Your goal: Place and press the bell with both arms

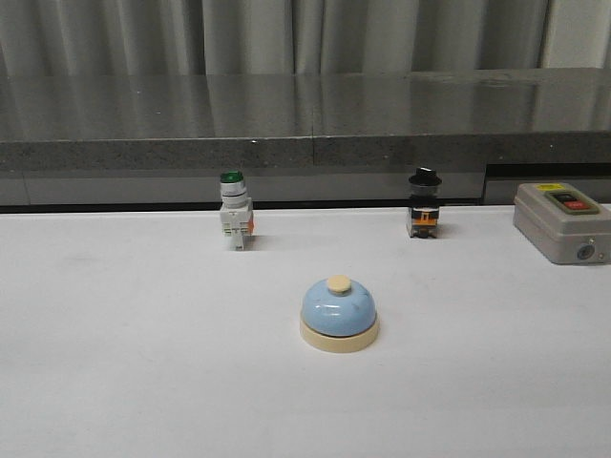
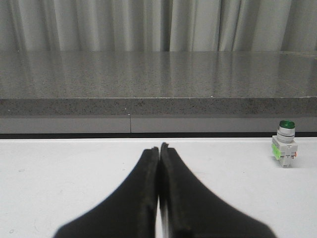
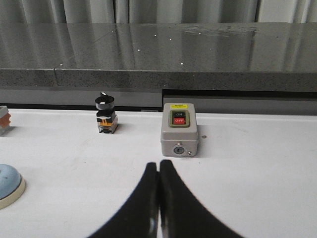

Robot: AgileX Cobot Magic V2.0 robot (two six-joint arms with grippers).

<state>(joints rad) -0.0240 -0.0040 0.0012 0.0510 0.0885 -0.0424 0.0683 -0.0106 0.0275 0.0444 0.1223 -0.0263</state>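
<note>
Only the gripper fingers show, wrist cams only. Left gripper (image 2: 159,147): two matte black fingers, broad at the base, curving to narrow tips, smooth surface. Right gripper (image 3: 158,162): same black tapered claw shape. No cables, screws or markings visible on either.
</note>
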